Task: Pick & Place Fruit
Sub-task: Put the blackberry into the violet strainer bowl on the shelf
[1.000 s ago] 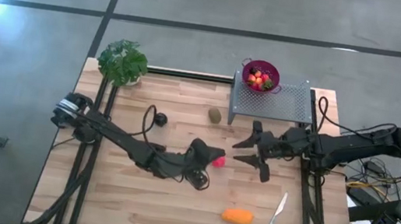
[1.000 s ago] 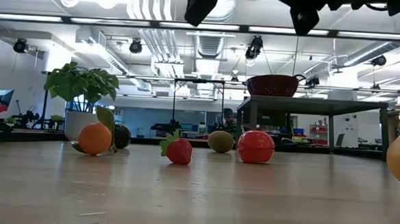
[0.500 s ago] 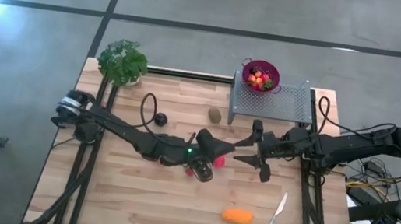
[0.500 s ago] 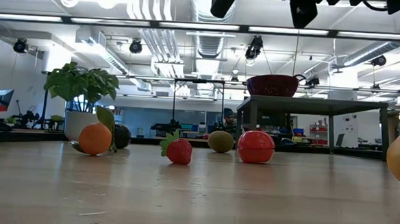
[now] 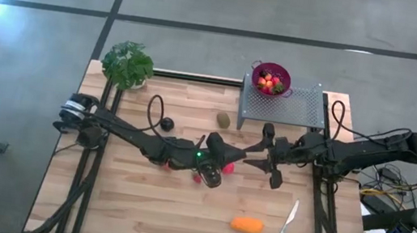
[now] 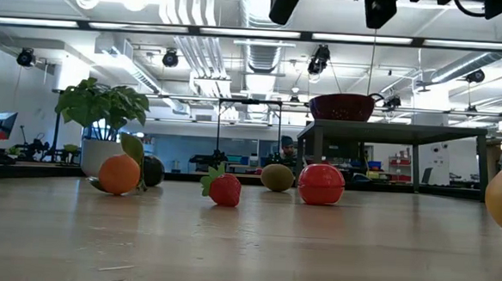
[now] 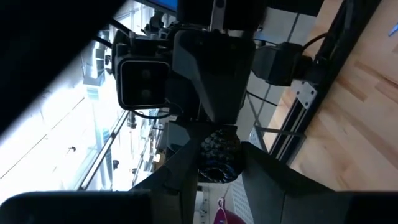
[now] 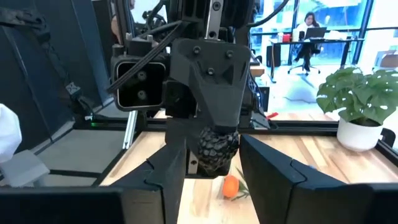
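Left gripper (image 5: 227,158): we see it over the middle of the table (image 5: 138,213), its fingers (image 7: 186,180) pressed against both sides of a dark bumpy berry (image 7: 217,155) and holding it well above the wood.
Right gripper (image 5: 245,158): it faces the left one tip to tip; its fingers (image 8: 267,180) stand apart, one on each side of the same berry, and we cannot tell whether they touch it.
Red ball (image 6: 321,184): on the table under the two grippers, beside the kiwi (image 6: 277,177) in the low view.
Strawberry (image 6: 224,189): on the wood near the ball.
Small orange fruit (image 6: 119,174): on the table, with the dark plum (image 6: 150,170) behind it.
Oblong orange piece (image 5: 247,225): at the front of the table, near the pale knife (image 5: 285,225).
Purple bowl (image 5: 273,68): on the grey mesh rack (image 5: 295,108) at the back; we see red fruit inside.
Plant (image 5: 127,64): back left corner.
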### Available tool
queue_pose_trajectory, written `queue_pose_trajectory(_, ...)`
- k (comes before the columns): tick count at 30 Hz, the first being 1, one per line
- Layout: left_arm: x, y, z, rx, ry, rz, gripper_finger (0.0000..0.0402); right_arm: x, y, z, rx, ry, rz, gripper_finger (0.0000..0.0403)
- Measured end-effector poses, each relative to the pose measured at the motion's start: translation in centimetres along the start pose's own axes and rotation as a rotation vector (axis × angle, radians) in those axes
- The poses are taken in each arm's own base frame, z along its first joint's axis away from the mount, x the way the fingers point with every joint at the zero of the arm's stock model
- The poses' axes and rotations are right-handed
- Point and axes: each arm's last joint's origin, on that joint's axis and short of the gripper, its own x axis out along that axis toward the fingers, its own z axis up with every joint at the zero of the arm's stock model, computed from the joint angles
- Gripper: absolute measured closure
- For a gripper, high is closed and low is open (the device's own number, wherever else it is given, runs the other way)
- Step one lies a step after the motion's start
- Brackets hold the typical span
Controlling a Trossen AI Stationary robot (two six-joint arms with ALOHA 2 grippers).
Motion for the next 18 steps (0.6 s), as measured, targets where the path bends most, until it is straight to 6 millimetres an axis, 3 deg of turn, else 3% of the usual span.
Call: queue_pose_trajectory(18, 0.40, 0.53, -0.33, 0.001, -0.033, 0.005, 0.0291, -0.04, -0.03, 0.05, -0.020, -0.018, -0.005, 0.0329)
